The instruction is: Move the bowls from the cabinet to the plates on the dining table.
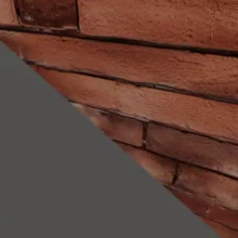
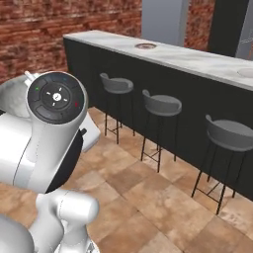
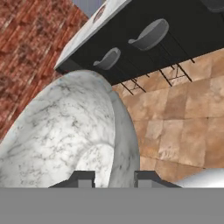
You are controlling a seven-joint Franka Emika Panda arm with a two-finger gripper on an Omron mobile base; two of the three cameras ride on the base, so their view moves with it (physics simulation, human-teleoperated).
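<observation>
Hand (image 3: pixel 113 178) clenched on marbled bowl (image 3: pixel 65 131) rim (fingers straddling wall). Bench (image 2: pixel 197 59) well apart beyond stools (image 2: pixel 163 104), plate (image 2: pixel 146 46) near its far end.

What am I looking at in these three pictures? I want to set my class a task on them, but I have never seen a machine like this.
It is a white robot arm on a driving base in a computer-drawn kitchen. Two cameras ride on the base: the left one faces a brick wall, the right one looks past the arm at a long marble-topped dining table with three stools. A plate lies on the table's far end. The third camera sits on the hand, looking along its gripper. The gripper is shut on the rim of a white-grey marbled bowl, carried above the tiled floor.
</observation>
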